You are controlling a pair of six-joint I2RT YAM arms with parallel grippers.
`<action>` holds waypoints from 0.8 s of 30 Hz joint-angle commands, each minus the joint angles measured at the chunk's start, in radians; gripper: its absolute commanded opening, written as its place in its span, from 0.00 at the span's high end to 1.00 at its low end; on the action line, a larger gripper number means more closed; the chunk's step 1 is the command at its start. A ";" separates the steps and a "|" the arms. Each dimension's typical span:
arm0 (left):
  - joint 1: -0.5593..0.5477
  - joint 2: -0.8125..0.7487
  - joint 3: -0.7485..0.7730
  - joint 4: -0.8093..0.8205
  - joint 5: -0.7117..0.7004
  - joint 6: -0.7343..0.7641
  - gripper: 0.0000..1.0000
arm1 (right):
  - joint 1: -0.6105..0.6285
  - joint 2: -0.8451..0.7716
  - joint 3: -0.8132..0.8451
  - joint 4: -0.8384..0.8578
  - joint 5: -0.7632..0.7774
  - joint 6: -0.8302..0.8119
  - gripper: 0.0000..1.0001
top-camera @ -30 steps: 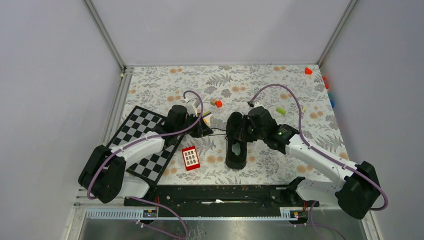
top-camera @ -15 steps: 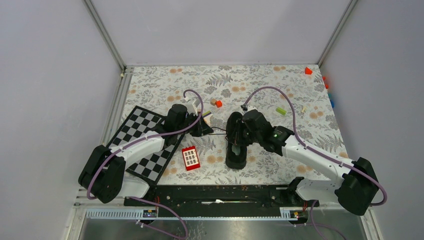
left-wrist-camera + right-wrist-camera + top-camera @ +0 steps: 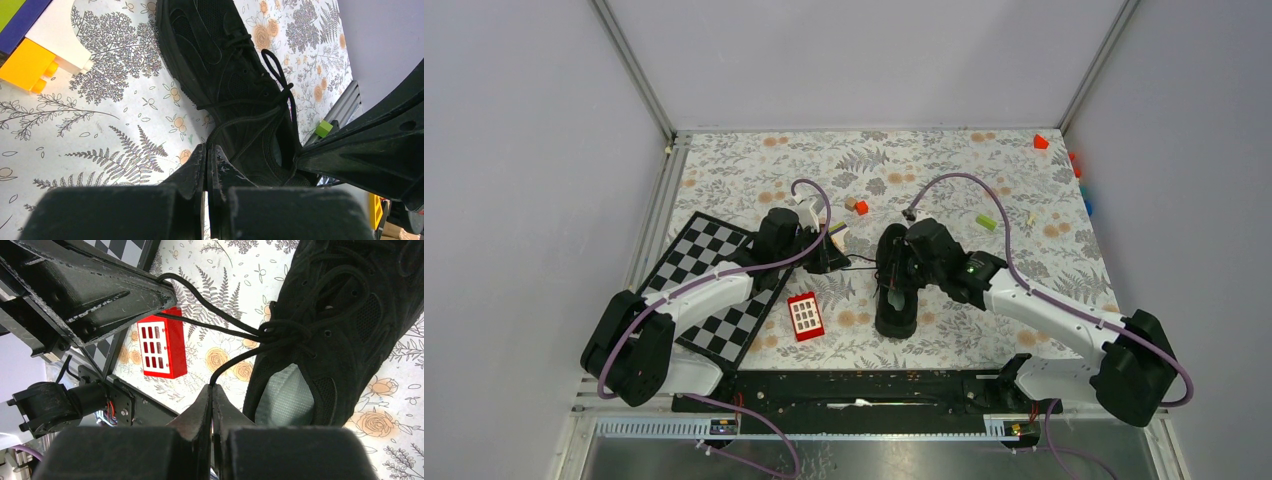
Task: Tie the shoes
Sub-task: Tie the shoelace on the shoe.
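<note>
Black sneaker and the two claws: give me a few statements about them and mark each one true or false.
1. The sneaker stands on the chessboard. False: it stands on the floral cloth, right of the chessboard in the top view.
2. The right claw is shut on a lace. True.
3. The red block lies inside the sneaker. False: it lies on the floral cloth beside the sneaker.
4. The left claw is wide open. False: it is shut, with lace strands running to its tip.
5. The sneaker's pale insole shows through the opening. True.
</note>
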 commanded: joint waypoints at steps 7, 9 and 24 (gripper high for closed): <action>-0.003 -0.004 0.047 0.012 0.009 0.031 1.00 | 0.011 -0.052 0.046 -0.012 0.073 -0.071 0.52; -0.003 0.000 0.054 0.007 0.013 0.034 1.00 | 0.009 -0.074 0.072 -0.045 0.121 -0.106 0.45; -0.003 0.031 0.093 -0.020 0.055 0.113 1.00 | -0.380 0.014 0.009 0.056 -0.141 -0.037 0.82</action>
